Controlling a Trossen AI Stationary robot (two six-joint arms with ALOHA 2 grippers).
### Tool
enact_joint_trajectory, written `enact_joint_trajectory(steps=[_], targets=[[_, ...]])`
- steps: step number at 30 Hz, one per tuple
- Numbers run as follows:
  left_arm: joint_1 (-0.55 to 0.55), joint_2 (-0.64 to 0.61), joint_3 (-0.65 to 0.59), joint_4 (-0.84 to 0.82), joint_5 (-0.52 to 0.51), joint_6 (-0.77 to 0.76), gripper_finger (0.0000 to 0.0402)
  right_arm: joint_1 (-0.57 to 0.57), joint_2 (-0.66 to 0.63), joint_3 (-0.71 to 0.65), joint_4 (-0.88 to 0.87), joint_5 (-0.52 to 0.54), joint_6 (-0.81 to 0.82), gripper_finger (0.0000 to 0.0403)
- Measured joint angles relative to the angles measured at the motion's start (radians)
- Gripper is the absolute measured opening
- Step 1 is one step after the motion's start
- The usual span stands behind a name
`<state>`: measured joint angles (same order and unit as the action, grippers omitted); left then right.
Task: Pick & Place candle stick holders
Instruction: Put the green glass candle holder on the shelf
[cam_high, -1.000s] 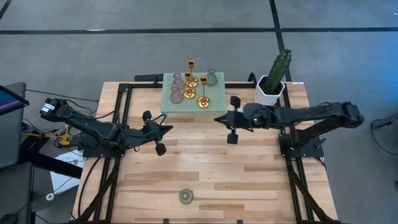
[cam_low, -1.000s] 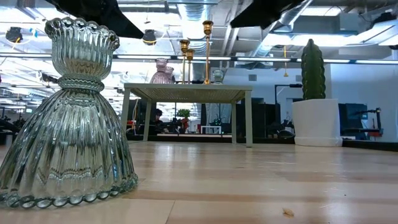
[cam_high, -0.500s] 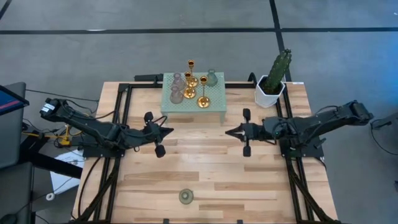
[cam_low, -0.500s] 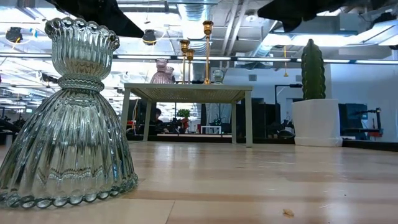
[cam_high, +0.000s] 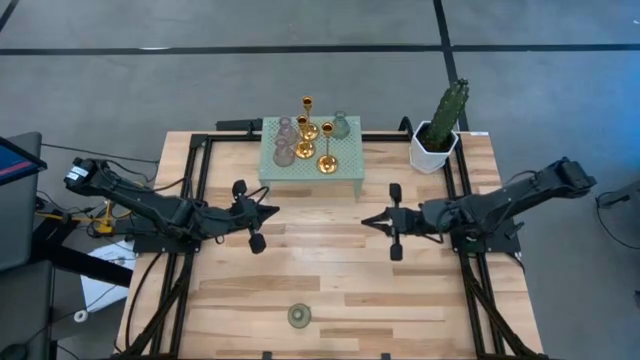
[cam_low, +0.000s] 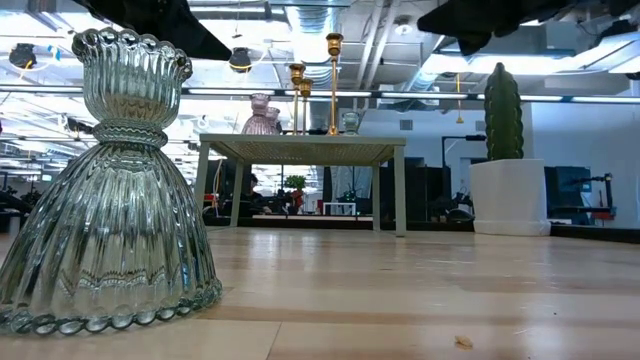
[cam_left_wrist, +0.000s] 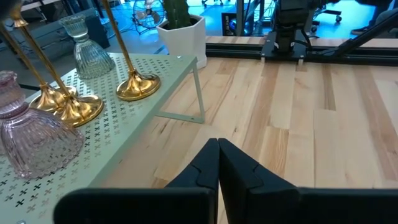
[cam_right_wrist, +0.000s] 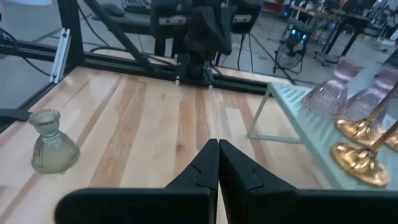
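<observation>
Candle stick holders are being kept mostly on the mint green perforated stand (cam_high: 310, 157) at the far middle of the counter (cam_high: 330, 285): three gold holders (cam_high: 316, 135), two pink glass holders (cam_high: 284, 141) and one sage green holder (cam_high: 340, 125) are being carried by it in the high view. One more green glass holder (cam_high: 299, 316) is sitting alone near the counter's front edge, well apart from the stand, so one piece is being judged as placed and six as left, or the reverse; which way the holders are meant to travel is not being shown. Nothing is being held. The left claw (cam_high: 270, 209) is being kept closed and empty over the wood, left of the stand's front edge, and the right claw (cam_high: 367, 220) is likewise closed and empty, right of the stand and in front of the cactus (cam_high: 447, 113) in its white pot. In the left wrist view the pressed-together fingers (cam_left_wrist: 217, 168) are being pointed past the stand's corner, and the gold bases and ribbed glass are being shown from close by, a detail not being given from above. In the right wrist view the lone holder (cam_right_wrist: 53, 143) is being seen off to the side of that arm, upright on the wood. In the low view that same holder (cam_low: 112, 190) is being shown very near, with its fluted cup and beaded base, while both arms are being cut off at the top.
</observation>
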<state>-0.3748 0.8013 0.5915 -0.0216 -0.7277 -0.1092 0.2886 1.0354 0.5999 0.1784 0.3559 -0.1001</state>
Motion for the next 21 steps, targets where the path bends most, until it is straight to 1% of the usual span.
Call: enact_joint_trajectory(steps=[9,17,21], targets=[[0.000,0.000,0.000,0.000,0.000,0.000,0.0005,0.014,0.106,0.000,0.072,-0.001,0.023,0.0000],[0.000,0.000,0.000,-0.001,0.000,0.000,0.0006,0.087,0.183,0.000,0.155,-0.004,0.023,0.0000],[0.000,0.000,0.000,-0.002,0.000,0.000,0.0004,0.128,0.205,0.000,0.169,-0.002,0.024,0.0000]])
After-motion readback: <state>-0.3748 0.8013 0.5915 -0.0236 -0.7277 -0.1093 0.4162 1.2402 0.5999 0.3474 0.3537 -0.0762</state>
